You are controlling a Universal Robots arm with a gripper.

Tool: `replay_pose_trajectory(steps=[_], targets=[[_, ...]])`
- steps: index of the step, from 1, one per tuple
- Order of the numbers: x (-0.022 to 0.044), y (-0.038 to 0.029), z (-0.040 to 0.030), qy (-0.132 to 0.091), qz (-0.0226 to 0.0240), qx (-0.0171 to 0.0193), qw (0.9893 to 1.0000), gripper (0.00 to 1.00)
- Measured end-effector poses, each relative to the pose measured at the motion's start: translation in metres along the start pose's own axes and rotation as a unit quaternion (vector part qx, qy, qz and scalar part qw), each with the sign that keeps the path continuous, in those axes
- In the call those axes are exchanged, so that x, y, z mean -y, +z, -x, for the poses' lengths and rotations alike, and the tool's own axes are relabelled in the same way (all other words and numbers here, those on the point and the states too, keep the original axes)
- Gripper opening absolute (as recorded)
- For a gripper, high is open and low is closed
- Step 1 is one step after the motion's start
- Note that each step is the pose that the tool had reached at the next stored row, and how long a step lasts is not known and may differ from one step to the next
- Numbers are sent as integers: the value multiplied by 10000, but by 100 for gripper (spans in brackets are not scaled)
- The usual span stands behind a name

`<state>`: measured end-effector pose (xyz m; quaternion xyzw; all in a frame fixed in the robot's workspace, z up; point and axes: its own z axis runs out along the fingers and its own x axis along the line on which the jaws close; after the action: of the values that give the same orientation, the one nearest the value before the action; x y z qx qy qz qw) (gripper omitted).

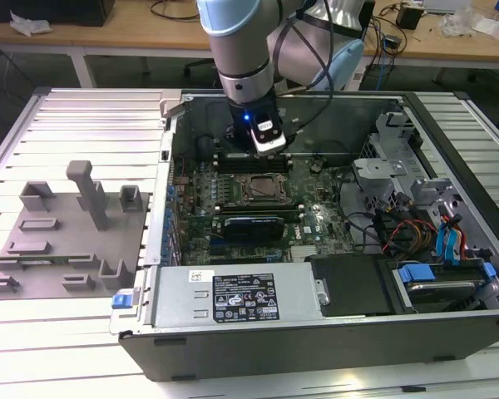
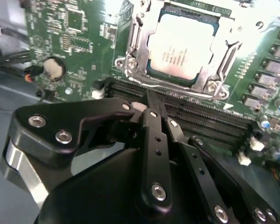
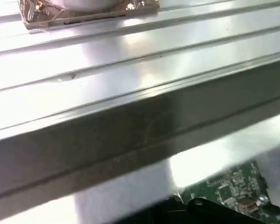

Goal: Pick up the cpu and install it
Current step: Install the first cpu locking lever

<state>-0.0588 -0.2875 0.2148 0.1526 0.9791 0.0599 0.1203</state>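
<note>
The black linkage gripper (image 2: 151, 105) hangs just short of the socket, closed on nothing I can see. Beyond it, the silvery square cpu (image 2: 182, 46) sits inside its metal frame; a skewed seat could bend pins. Farther off, ribbed aluminium table (image 1: 83, 125), wooden benches (image 1: 108, 41).

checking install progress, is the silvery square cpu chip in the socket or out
In. The silvery square cpu chip lies flat inside the metal socket frame on the green motherboard, apart from the black gripper.

Silvery-white cpu (image 2: 181, 49), green motherboard (image 2: 70, 32), black gripper (image 2: 151, 116)
</note>
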Motion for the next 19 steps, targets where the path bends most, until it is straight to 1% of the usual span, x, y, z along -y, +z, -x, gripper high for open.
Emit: replay_pose_trajectory(steps=[1, 2, 4, 5, 7, 8, 9, 10, 12, 13, 14, 15, 19], targets=[[0, -8, 2, -23, -109, -5, 9999, 11], [0, -8, 2, -35, -190, -30, 9998, 11], [2, -9, 2, -53, -319, -80, 9994, 11], [2, -8, 2, -58, -361, -115, 9993, 11], [2, -8, 2, -58, -363, -117, 9993, 11], [2, -8, 3, -58, -367, -130, 9992, 11], [0, -5, 7, -54, -384, -190, 9991, 11], [-4, -1, 23, -40, -423, -372, 9984, 11], [-8, 4, 41, -23, -454, -572, 9973, 11], [-10, 7, 51, -14, -472, -683, 9965, 11], [-12, 9, 60, -7, -488, -775, 9958, 11], [-12, 9, 62, -1, -501, -842, 9952, 11], [-12, 13, 72, -28, -496, -845, 9952, 11]])
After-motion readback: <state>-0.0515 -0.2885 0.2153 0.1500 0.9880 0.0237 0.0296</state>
